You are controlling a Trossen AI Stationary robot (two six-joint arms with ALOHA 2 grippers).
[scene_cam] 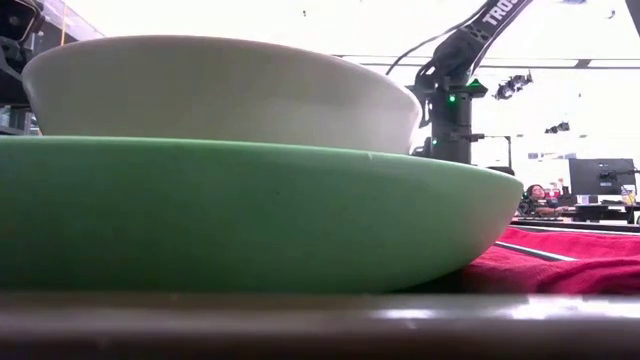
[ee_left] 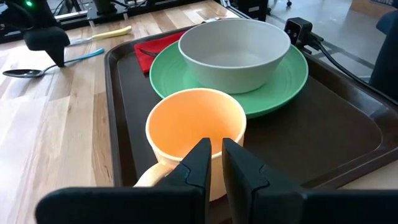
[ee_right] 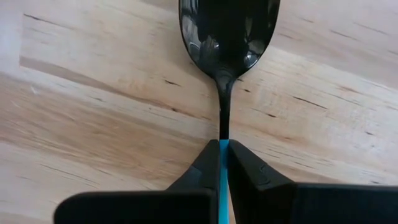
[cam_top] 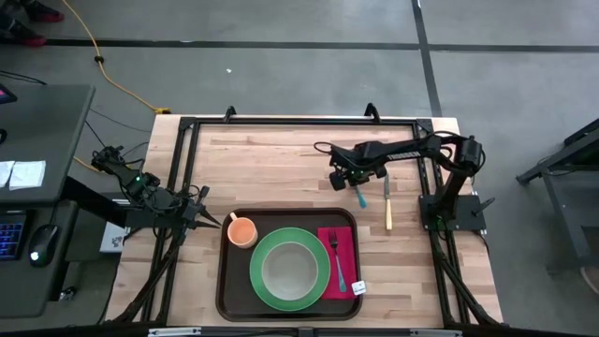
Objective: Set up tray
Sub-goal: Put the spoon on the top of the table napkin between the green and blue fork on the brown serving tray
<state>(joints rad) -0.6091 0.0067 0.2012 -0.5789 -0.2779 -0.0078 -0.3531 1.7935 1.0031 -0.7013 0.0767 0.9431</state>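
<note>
The dark brown tray (cam_top: 227,281) lies at the table's near middle. On it stand a green plate (cam_top: 318,279) bearing a white bowl (cam_top: 288,269), an orange cup (cam_top: 242,231) and a red napkin (cam_top: 328,245) with a teal-handled fork (cam_top: 337,262). Beyond the tray, on the bare wood, lies a spoon (cam_top: 359,196) with a dark bowl (ee_right: 229,31) and a blue handle. My right gripper (cam_top: 354,183) is shut on it from above. By the tray's far left corner my left gripper (ee_left: 212,155) stays just short of the cup (ee_left: 196,127), its fingers a narrow gap apart with nothing between them. My right gripper pinches the spoon's blue handle (ee_right: 222,163) between its two fingers, at the end where it meets the dark metal neck. The fingers point down, one on each side of the handle. The spoon's bowl rests on the wooden table.
A knife (cam_top: 388,206) with a pale handle lies on the wood just right of the spoon. The black frame rails (cam_top: 299,121) run along the table's edges. Bare wood stretches across the table's far half. In the low view the plate (scene_cam: 250,215) and bowl (scene_cam: 220,95) fill the foreground.
</note>
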